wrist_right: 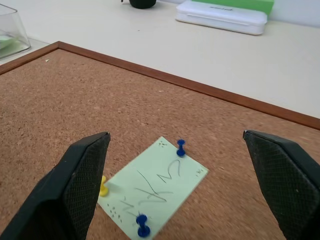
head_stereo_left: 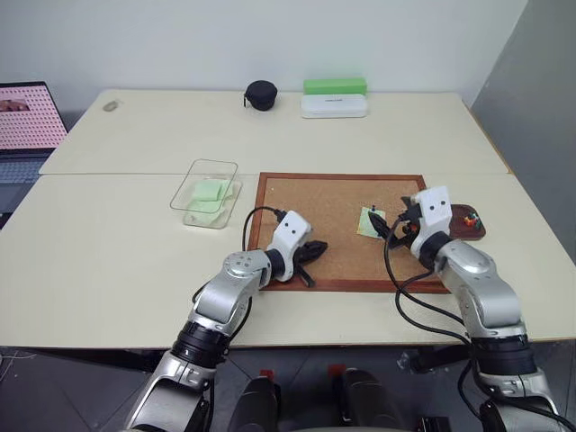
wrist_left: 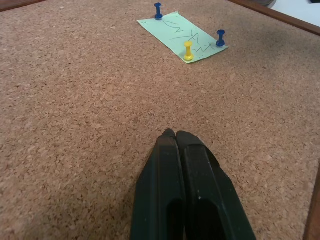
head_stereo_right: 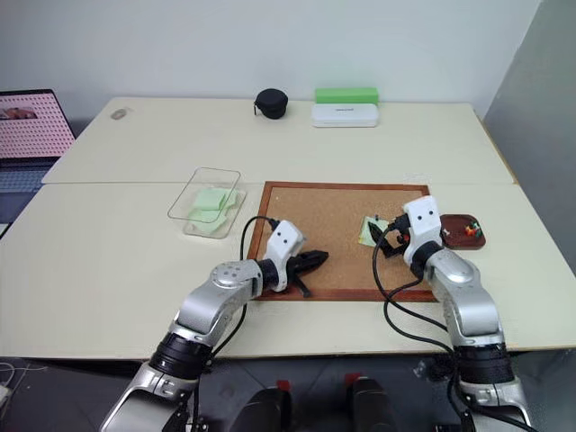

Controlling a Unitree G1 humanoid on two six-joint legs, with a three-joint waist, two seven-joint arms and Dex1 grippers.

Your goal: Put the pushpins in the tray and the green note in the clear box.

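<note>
The green note (head_stereo_left: 371, 221) lies flat on the right part of the corkboard (head_stereo_left: 333, 202), held down by two blue pushpins (wrist_right: 180, 147) and a yellow one (wrist_right: 103, 187). My right gripper (head_stereo_left: 393, 226) is open, its fingers (wrist_right: 85, 170) spread to either side of the note just in front of it. My left gripper (head_stereo_left: 317, 250) is shut on nothing and hovers low over the board's left part, well short of the note (wrist_left: 182, 35). The tray (head_stereo_left: 475, 232) sits right of the board with small red and green pins in it. The clear box (head_stereo_left: 207, 192), left of the board, holds green paper.
At the far edge of the table stand a black round case (head_stereo_left: 261, 94), a white oblong case (head_stereo_left: 334, 105) and a bright green block (head_stereo_left: 335, 85). A laptop (head_stereo_left: 27, 117) sits off the table's left end.
</note>
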